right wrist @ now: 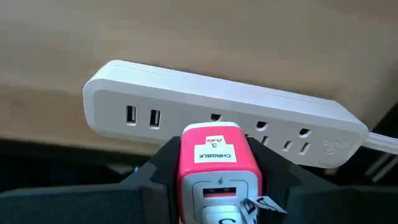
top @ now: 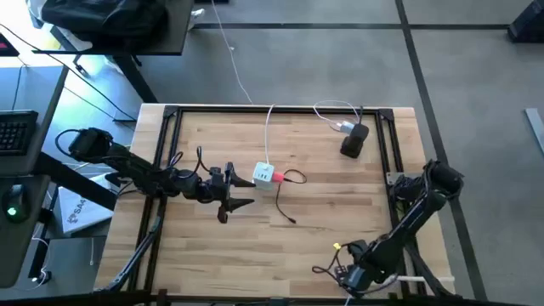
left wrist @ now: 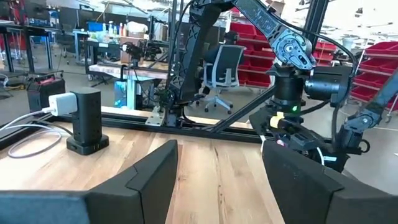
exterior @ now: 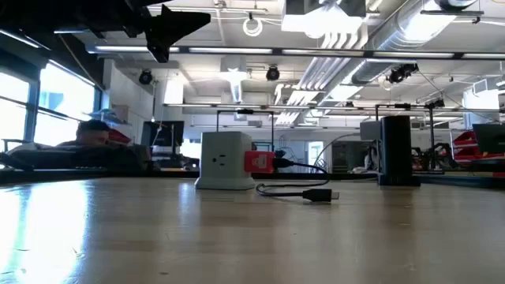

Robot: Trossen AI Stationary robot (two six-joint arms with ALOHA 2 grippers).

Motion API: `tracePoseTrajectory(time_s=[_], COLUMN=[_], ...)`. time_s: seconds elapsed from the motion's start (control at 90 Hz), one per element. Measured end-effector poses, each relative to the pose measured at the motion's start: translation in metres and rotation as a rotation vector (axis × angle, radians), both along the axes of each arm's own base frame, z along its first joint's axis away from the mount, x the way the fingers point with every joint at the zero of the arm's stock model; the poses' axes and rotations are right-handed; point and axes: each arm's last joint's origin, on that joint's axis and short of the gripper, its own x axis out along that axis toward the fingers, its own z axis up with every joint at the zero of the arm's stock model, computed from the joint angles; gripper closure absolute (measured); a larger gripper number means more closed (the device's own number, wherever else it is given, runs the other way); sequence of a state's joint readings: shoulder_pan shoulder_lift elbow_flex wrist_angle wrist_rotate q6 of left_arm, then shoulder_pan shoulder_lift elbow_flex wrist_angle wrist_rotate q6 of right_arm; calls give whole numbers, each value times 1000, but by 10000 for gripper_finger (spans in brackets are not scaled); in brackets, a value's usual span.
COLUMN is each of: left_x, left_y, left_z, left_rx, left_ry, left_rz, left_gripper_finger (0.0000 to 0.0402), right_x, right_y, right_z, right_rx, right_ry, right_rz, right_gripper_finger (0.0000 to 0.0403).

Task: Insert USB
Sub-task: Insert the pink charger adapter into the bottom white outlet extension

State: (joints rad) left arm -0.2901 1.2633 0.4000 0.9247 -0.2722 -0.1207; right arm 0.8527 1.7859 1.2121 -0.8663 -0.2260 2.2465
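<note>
High view shows the USB (top: 277,177) mid-bench, its red plug touching the side of the white cube (top: 264,172), with its black cable (top: 287,204) trailing toward the front edge. In the low view the plug sits flush against the cube while the cable's other end lies loose on the bench (exterior: 237,237). From that I judge the insertion done, or all but done, though how deep the plug is seated is not clear. The left hand (top: 245,191) hangs above the bench just beside the cube, on the side toward the left edge, fingers spread wide and holding nothing. What may be left is to draw that arm away. The right hand (top: 347,274) waits at the front edge near the right corner, seemingly clamped on a pink block (right wrist: 211,158) facing a power strip (right wrist: 149,93)
</note>
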Motion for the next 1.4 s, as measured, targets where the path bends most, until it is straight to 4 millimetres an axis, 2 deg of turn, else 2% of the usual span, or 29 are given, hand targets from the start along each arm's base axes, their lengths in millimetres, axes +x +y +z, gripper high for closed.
tracePoseTrajectory(time_s=[0.144, 0.278, 0.5, 0.811, 1.178, 1.4], left_x=[0, 0, 0, 0, 0, 0], left_y=[0, 0, 0, 0, 0, 0], left_z=[0, 0, 0, 0, -1, -1], left_rx=[0, 1, 1, 1, -5, -5], left_ry=[0, 1, 1, 2, 14, 14], left_rz=[0, 0, 0, 0, -1, -1], left_gripper_finger=[190, 190, 190, 190, 190, 190], right_x=[7, 9, 16, 25, 38, 39], right_y=[-8, -14, -20, -30, -24, -24], right_z=[0, -1, -2, -4, -32, -34], right_rx=[-11, -65, -89, -135, -165, -181], right_ry=[10, 45, 37, -4, 24, 17], right_rz=[-46, -202, -289, -340, -346, -344], right_gripper_finger=[297, 297, 297, 297, 297, 297])
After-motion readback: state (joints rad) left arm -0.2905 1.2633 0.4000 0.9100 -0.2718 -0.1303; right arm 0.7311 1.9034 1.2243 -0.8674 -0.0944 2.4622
